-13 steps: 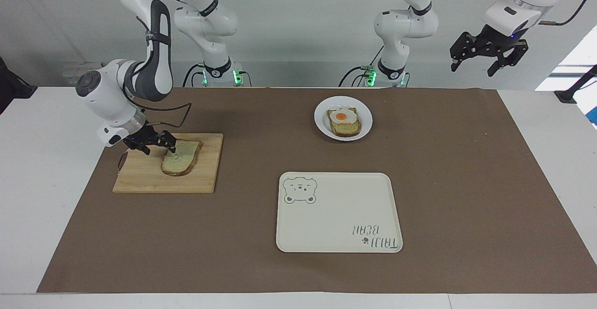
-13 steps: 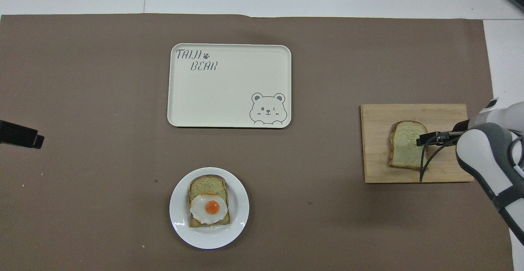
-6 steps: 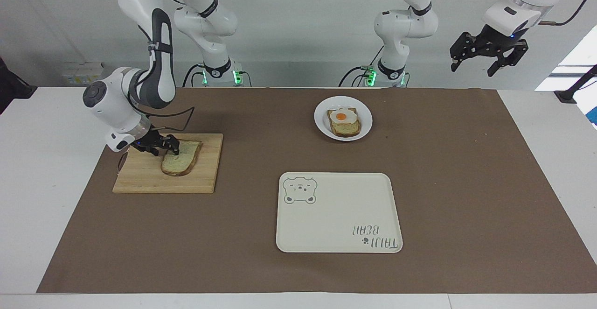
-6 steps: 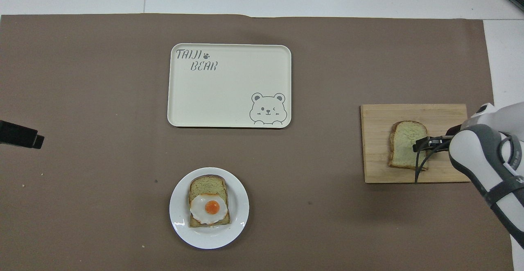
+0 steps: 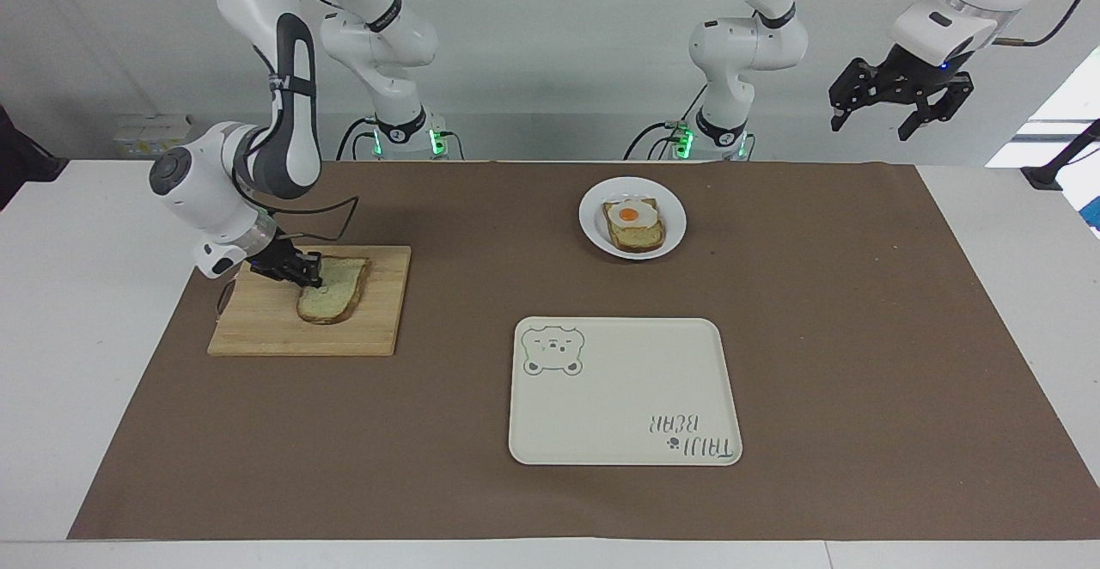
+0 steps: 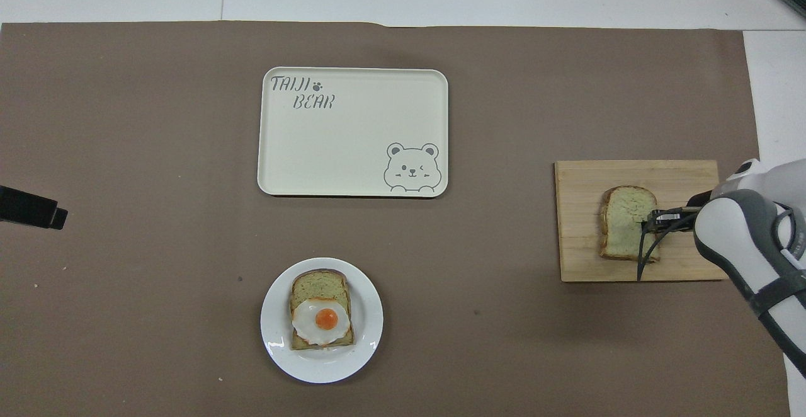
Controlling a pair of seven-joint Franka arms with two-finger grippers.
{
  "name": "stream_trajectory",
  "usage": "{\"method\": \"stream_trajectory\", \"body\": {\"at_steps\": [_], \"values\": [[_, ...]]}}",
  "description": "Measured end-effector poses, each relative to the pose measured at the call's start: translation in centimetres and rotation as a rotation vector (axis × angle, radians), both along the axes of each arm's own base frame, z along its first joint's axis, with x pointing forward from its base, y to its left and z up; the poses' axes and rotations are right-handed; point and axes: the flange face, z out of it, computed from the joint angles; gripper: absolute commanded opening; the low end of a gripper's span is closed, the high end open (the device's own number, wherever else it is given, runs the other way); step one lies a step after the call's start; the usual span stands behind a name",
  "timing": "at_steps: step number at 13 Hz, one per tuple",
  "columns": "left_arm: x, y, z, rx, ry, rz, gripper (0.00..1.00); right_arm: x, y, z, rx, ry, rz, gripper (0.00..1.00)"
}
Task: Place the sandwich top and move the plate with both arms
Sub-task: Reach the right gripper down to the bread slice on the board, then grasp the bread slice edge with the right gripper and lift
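One pale, brown-crusted sandwich top [image 5: 335, 289] on board, right hand [image 5: 308, 275] pinching its edge, left hand [image 5: 894, 94] spread, empty.

The right gripper [image 5: 302, 273] covers 1 edge of the sandwich top [image 5: 338, 291], and whether its fingertips actually pinch the bread is too small to tell. In the overhead view, the left gripper [image 6: 31, 208] is cut off at the edge, only its black tip showing.

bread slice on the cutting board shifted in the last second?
No. The sandwich top lies at the same spot on the cutting board; only the right gripper closed in on its edge.
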Motion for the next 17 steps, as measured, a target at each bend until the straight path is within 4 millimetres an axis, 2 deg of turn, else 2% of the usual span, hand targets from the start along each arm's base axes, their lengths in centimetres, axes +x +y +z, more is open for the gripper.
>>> {"method": "stream_trajectory", "body": {"at_steps": [5, 8, 12, 14, 17], "values": [[0.0, 0.0, 0.0, 0.000, 0.000, 0.000, 1.00, 0.2, -0.1, 0.4, 0.007, 0.011, 0.002, 0.00], [0.0, 0.0, 0.0, 0.000, 0.000, 0.000, 1.00, 1.2, -0.1, 2.3, 0.016, 0.014, 0.012, 0.00], [0.0, 0.0, 0.0, 0.000, 0.000, 0.000, 1.00, 2.4, -0.1, 7.0, 0.021, -0.022, 0.027, 0.00], [0.0, 0.0, 0.0, 0.000, 0.000, 0.000, 1.00, 2.4, 0.0, 9.8, 0.028, -0.042, 0.049, 0.00], [0.0, 0.0, 0.0, 0.000, 0.000, 0.000, 1.00, 2.3, 0.1, 12.9, 0.035, -0.056, 0.069, 0.00]]}}
